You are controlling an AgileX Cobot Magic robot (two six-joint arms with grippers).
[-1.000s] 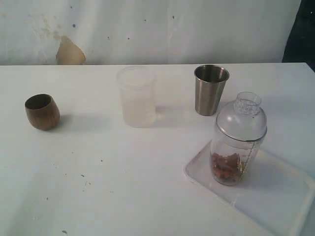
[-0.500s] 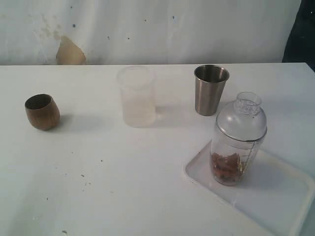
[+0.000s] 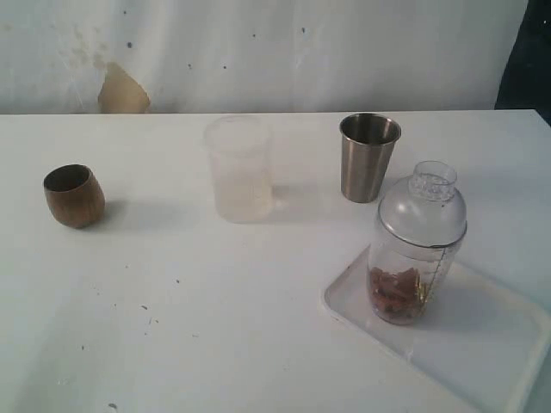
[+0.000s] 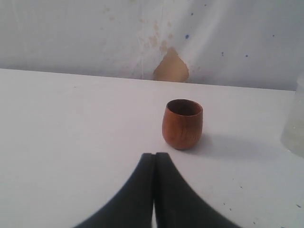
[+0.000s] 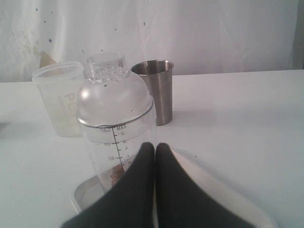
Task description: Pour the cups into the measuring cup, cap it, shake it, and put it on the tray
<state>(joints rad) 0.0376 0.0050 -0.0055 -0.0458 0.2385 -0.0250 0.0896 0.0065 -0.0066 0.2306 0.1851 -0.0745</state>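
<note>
Clear plastic measuring cup w/ graduation marks [image 3: 405, 275] stands upright at lower right of the exterior view, on the left end of the flat white rectangular tray [image 3: 491, 353]. Its domed clear lid [image 3: 424, 211] is on, w/ brown stuff in the bottom. It looks light, thin-walled and smooth, so prob slippery & may flex if squeezed hard. Best hold is mid-body, below the lid seam (lid could pop off if lifted by it). Tapered shiny steel tumbler [image 3: 368, 157] sits just above it in frame, frosted white cup [image 3: 239, 169] top centre, small rounded brown wooden cup [image 3: 74, 195] far left. Left gripper [image 4: 155, 156] & right gripper [image 5: 155, 146]: jaws fully closed, nothing held.
</note>
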